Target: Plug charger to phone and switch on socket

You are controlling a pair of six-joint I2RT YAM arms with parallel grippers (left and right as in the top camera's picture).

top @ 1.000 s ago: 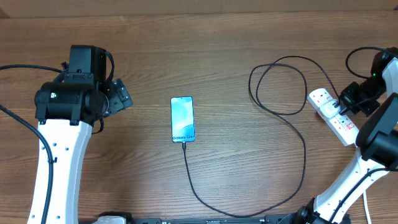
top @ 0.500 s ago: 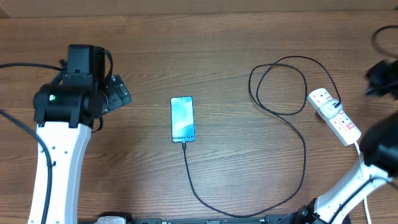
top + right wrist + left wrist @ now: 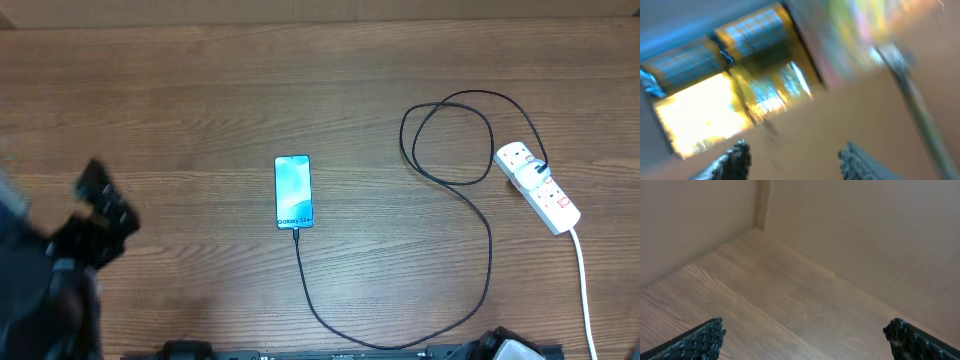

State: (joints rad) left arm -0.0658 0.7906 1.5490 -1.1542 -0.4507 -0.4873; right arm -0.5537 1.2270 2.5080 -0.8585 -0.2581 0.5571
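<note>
The phone [image 3: 293, 192] lies flat at the table's middle, its blue-teal screen up. The charger [image 3: 488, 245], a thin black cable, meets the phone's lower edge, sweeps right in a wide curve, loops, and ends at the socket [image 3: 540, 190], a white power strip at the far right. My left gripper [image 3: 805, 342] is open over bare wood near a wall, with nothing between its fingertips [image 3: 702, 341]. In the overhead view the left arm [image 3: 90, 225] is a dark blur at the lower left. My right gripper [image 3: 795, 160] is open and empty, its view blurred, and does not show overhead.
The socket's thick white cord [image 3: 583, 290] runs down to the table's front edge at the right. Beige walls [image 3: 855, 235] close off the table's far side. Bright blurred light panels [image 3: 725, 85] show in the upper left of the right wrist view.
The right arm has left the socket and gone out of the overhead view, its gripper now open. The left arm has swung down to the lower left, blurred by motion.
</note>
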